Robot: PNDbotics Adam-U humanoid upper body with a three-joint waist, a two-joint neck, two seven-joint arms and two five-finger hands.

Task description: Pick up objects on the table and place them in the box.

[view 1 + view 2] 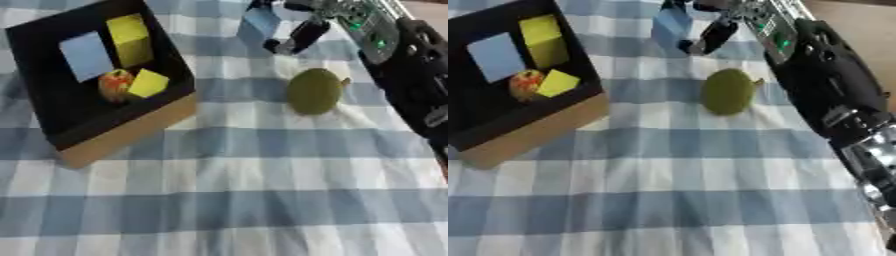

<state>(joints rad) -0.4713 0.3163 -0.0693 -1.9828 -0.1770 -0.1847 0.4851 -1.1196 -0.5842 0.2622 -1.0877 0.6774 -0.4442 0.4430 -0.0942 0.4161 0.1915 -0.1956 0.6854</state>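
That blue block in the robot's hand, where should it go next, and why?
Probably leftward, over the box. The right hand is curled round the blue block above the cloth, right of the box, which already holds other blocks and a small fruit.

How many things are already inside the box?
4: a blue block at the back left, a tall yellow block beside it, an apple and a small yellow block in front. Nothing else shows inside.
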